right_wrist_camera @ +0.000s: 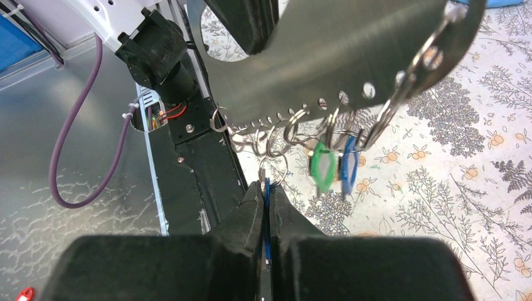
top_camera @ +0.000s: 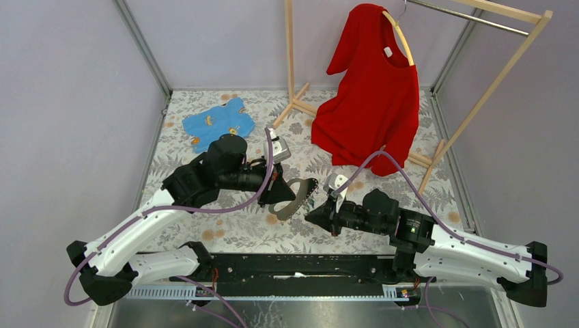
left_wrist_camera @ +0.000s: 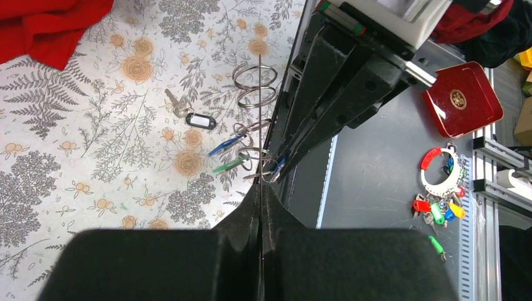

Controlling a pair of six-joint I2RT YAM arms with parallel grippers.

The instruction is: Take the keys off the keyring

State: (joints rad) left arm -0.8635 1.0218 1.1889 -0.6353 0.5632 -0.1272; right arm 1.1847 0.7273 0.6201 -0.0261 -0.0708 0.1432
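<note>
The left gripper is pressed shut on the edge of the grey perforated keyring, holding it above the table. The right gripper pinches a blue key hanging beneath it (lying lengthwise along the fingers, its small ring just past the tips). I can't read any writing.

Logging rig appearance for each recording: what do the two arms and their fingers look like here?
Both the left arm and the right arm have white lower shells with black joints and black upper sections. A purple cable loops loosely along each. A white camera block sits at each wrist. The fingers are matte black, tapering to thin tips.
</note>
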